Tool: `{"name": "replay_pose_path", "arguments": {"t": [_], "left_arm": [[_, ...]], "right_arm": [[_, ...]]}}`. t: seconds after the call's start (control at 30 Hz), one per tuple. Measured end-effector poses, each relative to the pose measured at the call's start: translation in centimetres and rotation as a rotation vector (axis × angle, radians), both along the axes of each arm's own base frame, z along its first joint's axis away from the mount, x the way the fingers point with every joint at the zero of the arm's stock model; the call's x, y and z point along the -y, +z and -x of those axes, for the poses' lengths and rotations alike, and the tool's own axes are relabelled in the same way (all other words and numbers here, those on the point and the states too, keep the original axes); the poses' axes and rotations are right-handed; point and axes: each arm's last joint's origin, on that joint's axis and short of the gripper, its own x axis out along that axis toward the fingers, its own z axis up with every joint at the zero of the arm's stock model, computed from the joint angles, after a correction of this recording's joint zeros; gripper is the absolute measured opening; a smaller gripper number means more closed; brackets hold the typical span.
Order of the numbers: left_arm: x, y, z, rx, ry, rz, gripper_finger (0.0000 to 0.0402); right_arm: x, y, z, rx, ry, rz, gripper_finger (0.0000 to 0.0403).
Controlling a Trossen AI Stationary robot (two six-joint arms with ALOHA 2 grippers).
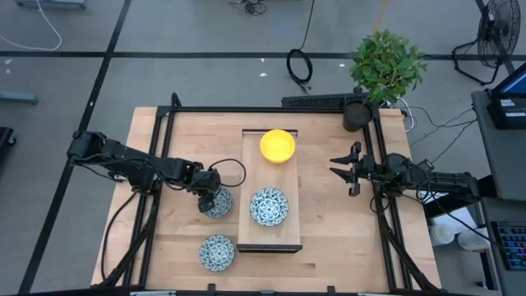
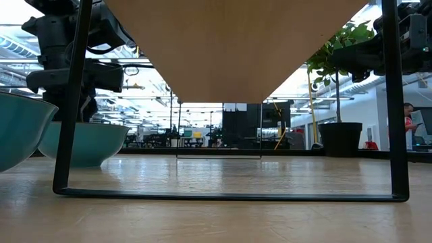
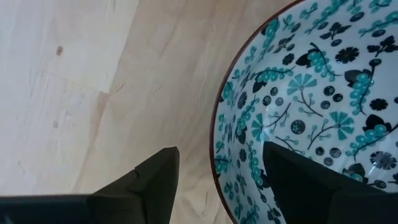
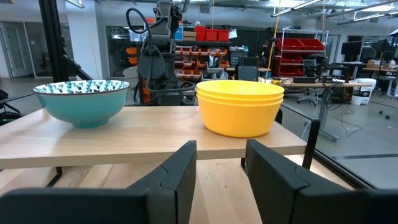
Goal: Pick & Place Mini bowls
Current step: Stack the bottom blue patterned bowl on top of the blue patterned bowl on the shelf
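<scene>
Three patterned bowls show from above, plus a yellow stack at the tray's far end. One patterned bowl sits in the tray nearer the front; another rests on the table by the front edge, left of the tray. The third lies just left of the tray, with the left gripper over its rim. The right gripper waits well right of the tray, fingers apart and empty.

Level with the table, two teal bowl sides stand at the left, the left arm above them.

The left wrist camera shows the jaws spread, one finger outside the bowl's rim and the other inside, not yet closed on it. The inside is white with dense blue-green flowers.

The right wrist camera shows yellow bowls nested on the tray beside a teal-sided bowl.

These look like glazed ceramic: stiff, smooth, probably slippery and chippable, moderately light. A pinch across the thin rim wall seems the only purchase, so a firm, level lift is called for.
</scene>
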Motion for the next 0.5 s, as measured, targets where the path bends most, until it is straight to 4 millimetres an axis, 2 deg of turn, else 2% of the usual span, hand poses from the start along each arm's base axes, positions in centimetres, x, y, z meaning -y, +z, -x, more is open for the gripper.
{"name": "replay_pose_path", "arguments": {"t": [0.27,0.5], "left_arm": [[0.01,0.06,-0.17,0.02,0.021,0.004,0.0237],[-0.11,0.12,-0.32,0.047,0.181,0.01,0.0237]], "right_arm": [[0.0,0.0,0.0,0.0,0.0,0.0,0.0126],[0.0,0.0,0.0,0.0,0.0,0.0,0.0126]]}}
